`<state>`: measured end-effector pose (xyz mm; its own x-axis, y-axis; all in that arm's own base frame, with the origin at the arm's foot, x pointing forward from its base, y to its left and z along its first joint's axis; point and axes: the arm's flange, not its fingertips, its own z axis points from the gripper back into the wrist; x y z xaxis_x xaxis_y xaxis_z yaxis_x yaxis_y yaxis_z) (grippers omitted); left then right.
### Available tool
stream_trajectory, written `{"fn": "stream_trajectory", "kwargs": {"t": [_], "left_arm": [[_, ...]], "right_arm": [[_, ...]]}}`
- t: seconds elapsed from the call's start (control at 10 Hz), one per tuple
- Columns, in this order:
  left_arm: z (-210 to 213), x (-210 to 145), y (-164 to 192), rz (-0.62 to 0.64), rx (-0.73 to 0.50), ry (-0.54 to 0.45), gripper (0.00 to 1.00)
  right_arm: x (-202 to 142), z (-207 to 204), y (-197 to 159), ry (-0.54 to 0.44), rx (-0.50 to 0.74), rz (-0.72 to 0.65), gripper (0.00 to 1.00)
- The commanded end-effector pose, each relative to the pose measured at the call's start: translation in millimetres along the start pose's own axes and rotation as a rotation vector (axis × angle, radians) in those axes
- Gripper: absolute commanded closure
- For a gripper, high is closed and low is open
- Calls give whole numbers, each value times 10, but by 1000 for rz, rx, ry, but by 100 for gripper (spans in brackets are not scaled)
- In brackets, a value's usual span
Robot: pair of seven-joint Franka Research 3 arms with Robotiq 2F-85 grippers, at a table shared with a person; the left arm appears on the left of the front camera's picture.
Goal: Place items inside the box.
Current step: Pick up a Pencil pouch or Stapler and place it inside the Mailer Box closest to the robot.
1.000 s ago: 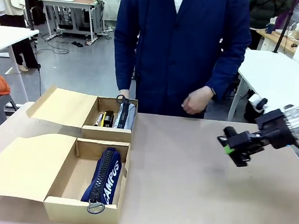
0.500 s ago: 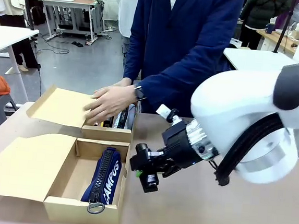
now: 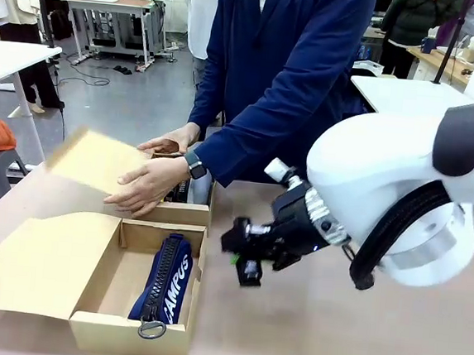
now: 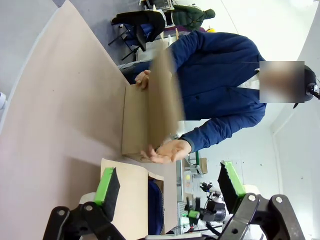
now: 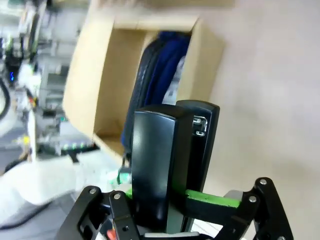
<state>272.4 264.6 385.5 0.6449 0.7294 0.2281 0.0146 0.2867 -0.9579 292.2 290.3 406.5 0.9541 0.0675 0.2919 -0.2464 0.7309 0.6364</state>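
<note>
The right hand (image 3: 244, 268) hangs over the desk (image 3: 331, 335) with the stapler (image 5: 167, 165) between its fingers. The near box (image 3: 91, 331) stands just left of this hand. The pouch (image 3: 165, 283) lies lengthwise in it, along the wall nearest the hand. The far box (image 3: 180, 214) stands directly behind the near box, beyond and left of the hand. The person's near hand (image 3: 141, 187) and far hand (image 3: 169, 144) are on its raised flap (image 3: 97, 159).
</note>
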Motion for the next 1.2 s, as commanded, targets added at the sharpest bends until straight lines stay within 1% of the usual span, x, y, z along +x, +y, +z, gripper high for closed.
{"fn": "stream_trajectory", "kwargs": {"t": [0.0, 0.1, 0.2, 0.3, 0.5, 0.6, 0.7, 0.9, 1.0, 1.1], "left_arm": [[29, -37, -1, -17, -9, 8, 0], [29, -37, -1, -17, -9, 8, 0], [29, -37, -1, -17, -9, 8, 0], [29, -37, -1, -17, -9, 8, 0], [29, -37, -1, -17, -9, 8, 0], [29, -37, -1, -17, -9, 8, 0], [29, -37, -1, -17, -9, 8, 0], [29, -37, -1, -17, -9, 8, 0], [29, -37, -1, -17, -9, 8, 0], [29, -37, -1, -17, -9, 8, 0]], "right_arm": [[-802, 912, -533, -151, -9, -126, 79], [-938, 1015, -665, -192, -45, -184, 79], [-1065, 1065, -744, -173, -59, -189, 79], [-1195, 1106, -800, -128, -77, -189, 79], [-1403, 1177, -908, 4, -141, -202, 79], [-1514, 1206, -922, 82, -150, -126, 79], [-1613, 1219, -939, 164, -210, -79, 79], [-1695, 1214, -974, 282, -384, -75, 79], [-1697, 1229, -979, 309, -457, -113, 79], [-1707, 1236, -976, 318, -476, -108, 79]]}}
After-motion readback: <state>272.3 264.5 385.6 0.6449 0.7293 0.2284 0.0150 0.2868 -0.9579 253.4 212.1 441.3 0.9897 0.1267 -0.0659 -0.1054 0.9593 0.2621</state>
